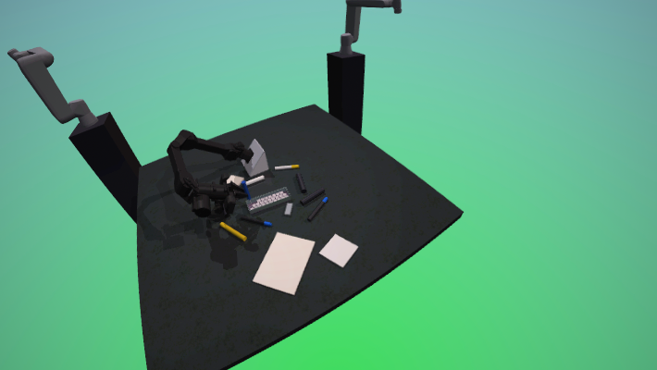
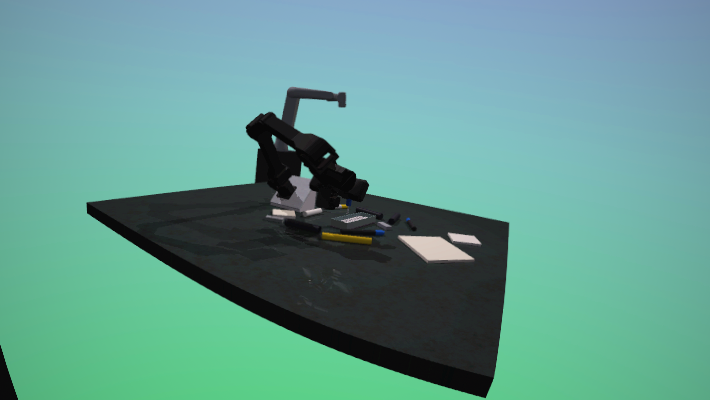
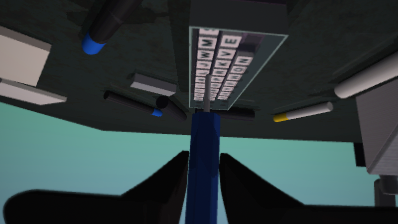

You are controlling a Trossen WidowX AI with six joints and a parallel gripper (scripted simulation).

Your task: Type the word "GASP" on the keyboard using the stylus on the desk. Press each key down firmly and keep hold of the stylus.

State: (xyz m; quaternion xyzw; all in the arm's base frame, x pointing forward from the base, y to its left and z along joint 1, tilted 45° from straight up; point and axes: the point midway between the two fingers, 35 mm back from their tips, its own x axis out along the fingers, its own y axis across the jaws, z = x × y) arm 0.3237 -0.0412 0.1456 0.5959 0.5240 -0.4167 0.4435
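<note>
The keyboard [image 1: 268,200] [image 2: 354,219] [image 3: 238,16] lies on the desk, a dark tray with white letter keys in three rows. In the wrist view J, W, M, K, V and E are readable; the far keys are too small to read surely. My gripper [image 1: 243,187] [image 3: 204,159] is shut on the blue stylus [image 1: 246,190] [image 2: 348,202] [image 3: 205,172], near the keyboard's arm-side end. The stylus's thin grey tip [image 3: 207,90] points toward the keyboard and overlaps the far keys in the wrist view. Whether it touches a key cannot be told. The fingers are mostly hidden in the exterior view.
A white pen [image 1: 254,180] and a grey wedge-shaped stand [image 1: 257,163] are beside the keyboard. A black-and-blue marker [image 1: 255,221] and a yellow marker [image 1: 233,231] lie on the other side. A grey block [image 1: 289,209] and several dark pens lie beyond. Two pale sheets [image 1: 284,264] [image 1: 339,251] lie farther off.
</note>
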